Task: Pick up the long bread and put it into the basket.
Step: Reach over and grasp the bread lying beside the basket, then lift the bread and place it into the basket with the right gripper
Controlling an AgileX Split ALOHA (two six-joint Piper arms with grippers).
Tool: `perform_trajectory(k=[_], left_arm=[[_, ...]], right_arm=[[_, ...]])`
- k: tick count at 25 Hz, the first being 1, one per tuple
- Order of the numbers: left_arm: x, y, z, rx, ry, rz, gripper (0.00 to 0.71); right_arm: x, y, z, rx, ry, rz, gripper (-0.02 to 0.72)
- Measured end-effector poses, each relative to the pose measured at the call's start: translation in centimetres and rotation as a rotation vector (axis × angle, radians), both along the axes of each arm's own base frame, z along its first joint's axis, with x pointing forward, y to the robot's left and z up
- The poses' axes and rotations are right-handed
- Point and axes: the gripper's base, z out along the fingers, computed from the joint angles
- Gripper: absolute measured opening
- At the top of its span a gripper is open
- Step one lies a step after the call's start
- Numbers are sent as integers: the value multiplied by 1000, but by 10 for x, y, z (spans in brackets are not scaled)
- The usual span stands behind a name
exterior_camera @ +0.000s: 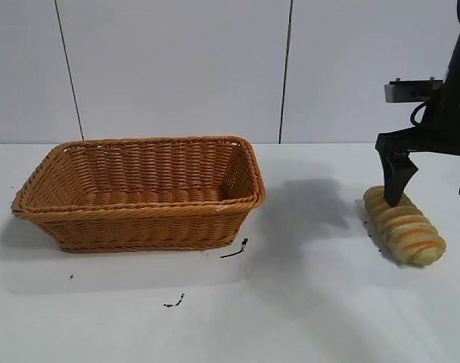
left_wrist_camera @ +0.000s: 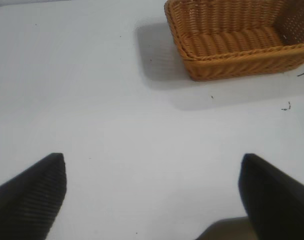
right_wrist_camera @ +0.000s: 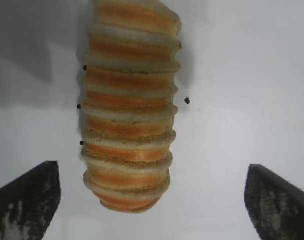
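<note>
While spread wide and gripping nothing, right pincer [right_wrist_camera: 152, 200] pointed straight down over bread [exterior_camera: 405, 226], one dark finger [exterior_camera: 397, 178] seen in exterior view reaching down in front of loaf's rear half; contact there could not be told. Lay bread on white surface [exterior_camera: 306, 302] at far right, well apart from basket [exterior_camera: 139, 193], long axis slanting from back toward front right, striped top up. Showed in right wrist view as loaf [right_wrist_camera: 129, 105] running lengthwise away between two fingertips [right_wrist_camera: 27, 200], nearer to one of them, with bare surface between bread and each tip. Sat a few small black dots [right_wrist_camera: 187, 100] on surface just beside loaf's flanks.

Stood basket empty at left of centre, wicker, rim flared, resting flat on surface. Lay two small black marks [exterior_camera: 234, 250] near its front right corner.

Hovered left pincer [left_wrist_camera: 152, 195] above bare surface, fingers [left_wrist_camera: 34, 195] wide apart and grasping nothing, with basket [left_wrist_camera: 242, 40] some way off beyond them.
</note>
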Motion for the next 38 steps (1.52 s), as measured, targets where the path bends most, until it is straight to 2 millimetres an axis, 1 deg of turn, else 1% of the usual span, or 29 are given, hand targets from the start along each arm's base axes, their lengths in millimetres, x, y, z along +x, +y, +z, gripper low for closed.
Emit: perform_trajectory(k=[3, 7, 12, 16, 17, 18, 19, 21, 23, 24, 26, 29, 31, 33, 34, 38], left_arm=[[0, 0, 0, 0, 0, 0, 696], [0, 0, 0, 0, 0, 0, 696], [0, 0, 0, 0, 0, 0, 696], [0, 0, 0, 0, 0, 0, 696], [0, 0, 0, 0, 0, 0, 696], [0, 0, 0, 0, 0, 0, 696], [0, 0, 0, 0, 0, 0, 696], [0, 0, 0, 0, 0, 0, 696], [0, 0, 0, 0, 0, 0, 696], [0, 0, 0, 0, 0, 0, 696], [0, 0, 0, 0, 0, 0, 696], [0, 0, 0, 0, 0, 0, 696], [0, 0, 0, 0, 0, 0, 696], [0, 0, 0, 0, 0, 0, 696], [0, 0, 0, 0, 0, 0, 696], [0, 0, 0, 0, 0, 0, 696]], right_arm=[[4, 1, -13, 0, 0, 1, 693], [9, 1, -23, 2, -31, 1, 693], [10, 1, -39, 0, -6, 2, 693], [10, 2, -41, 7, -6, 0, 692], [10, 2, -41, 7, -6, 3, 675], [10, 2, -41, 7, -6, 5, 647], [10, 2, -41, 8, -4, 5, 596], [10, 2, -41, 9, 3, 4, 467], [9, 2, -41, 8, 6, 4, 317], [9, 2, -41, 8, 6, 4, 253], [9, 2, -41, 8, 8, 4, 187], [9, 2, -39, 8, 11, 6, 167], [7, 2, -34, 8, 14, 8, 166], [7, 2, -19, 7, 6, 14, 155], [9, 2, -9, 7, -8, 19, 153], [14, 2, 41, 7, -64, 29, 149]])
